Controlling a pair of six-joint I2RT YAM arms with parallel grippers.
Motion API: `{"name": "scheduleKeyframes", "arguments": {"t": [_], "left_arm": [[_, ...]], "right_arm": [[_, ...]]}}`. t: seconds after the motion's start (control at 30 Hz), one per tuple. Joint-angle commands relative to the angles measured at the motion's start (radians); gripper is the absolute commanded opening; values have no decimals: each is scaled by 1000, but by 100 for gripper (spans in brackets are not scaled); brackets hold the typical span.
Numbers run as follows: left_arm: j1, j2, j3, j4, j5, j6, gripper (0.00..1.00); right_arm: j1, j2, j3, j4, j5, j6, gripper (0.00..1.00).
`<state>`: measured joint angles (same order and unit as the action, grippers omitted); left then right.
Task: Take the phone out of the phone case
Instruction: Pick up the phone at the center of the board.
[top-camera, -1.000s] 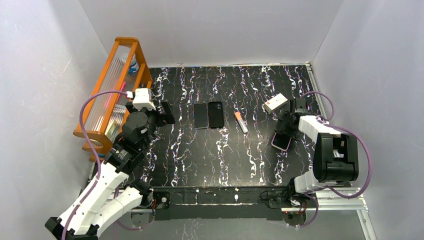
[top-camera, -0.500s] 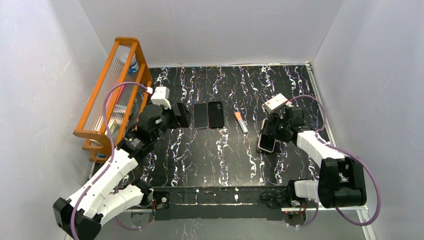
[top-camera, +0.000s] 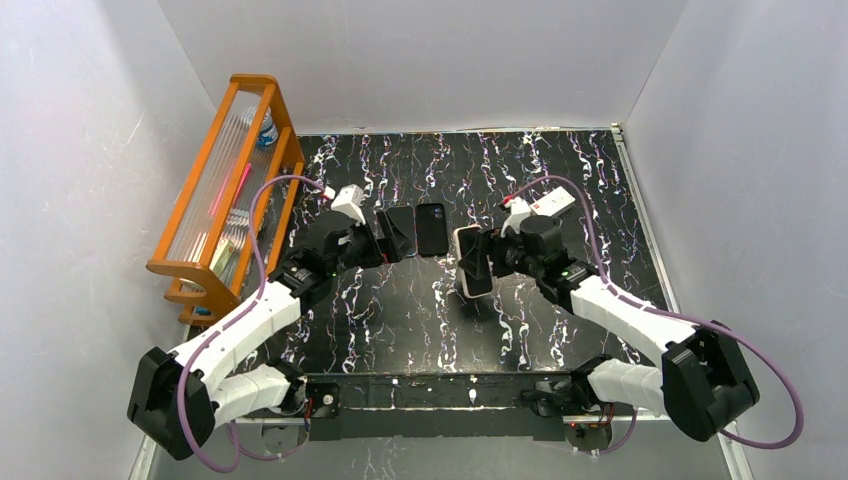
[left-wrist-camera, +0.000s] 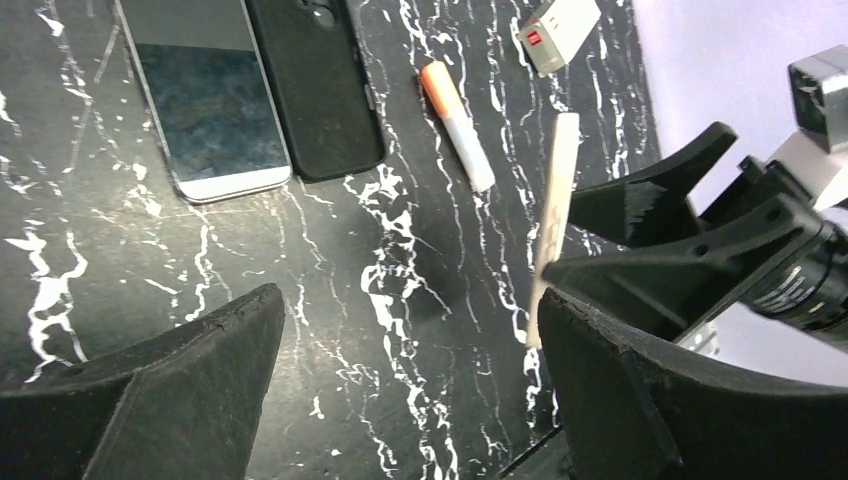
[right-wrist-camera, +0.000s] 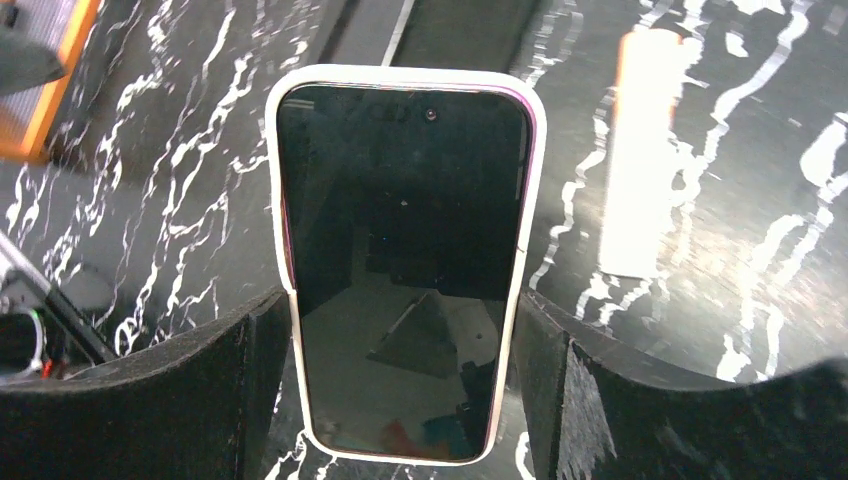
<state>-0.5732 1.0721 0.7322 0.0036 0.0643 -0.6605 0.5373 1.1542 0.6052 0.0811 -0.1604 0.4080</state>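
Observation:
A phone in a white case with a pink rim (top-camera: 473, 262) is held on edge above the table's middle. My right gripper (top-camera: 487, 258) is shut on its long sides. In the right wrist view the dark screen (right-wrist-camera: 400, 260) faces the camera between the fingers of the right gripper (right-wrist-camera: 402, 300). My left gripper (top-camera: 388, 238) is open and empty, just left of the held phone. In the left wrist view its gap (left-wrist-camera: 408, 300) lies over bare table, and the cased phone shows edge-on (left-wrist-camera: 555, 200) by the right finger.
A bare silver phone (left-wrist-camera: 205, 100) and a black case (left-wrist-camera: 315, 85) lie side by side at the table's back middle (top-camera: 432, 228). An orange-and-white marker (left-wrist-camera: 457, 125) and a white box (top-camera: 553, 203) lie to their right. An orange rack (top-camera: 225, 180) stands at the left.
My right gripper has carried the cased phone from the right side to the middle and raised it. My left gripper has moved right, toward it.

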Motion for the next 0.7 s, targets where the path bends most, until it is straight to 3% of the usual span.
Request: {"name": "scheduleKeyframes", "arguments": {"t": [0.0, 0.27, 0.67], "left_arm": [[-16, -3, -33, 132, 45, -85, 94], [-47, 59, -55, 246, 72, -134, 90], [-83, 124, -82, 303, 85, -178, 63]], "right_arm": [[106, 19, 56, 181, 3, -86, 1], [232, 70, 92, 274, -25, -162, 1], [260, 123, 148, 350, -62, -197, 1]]}}
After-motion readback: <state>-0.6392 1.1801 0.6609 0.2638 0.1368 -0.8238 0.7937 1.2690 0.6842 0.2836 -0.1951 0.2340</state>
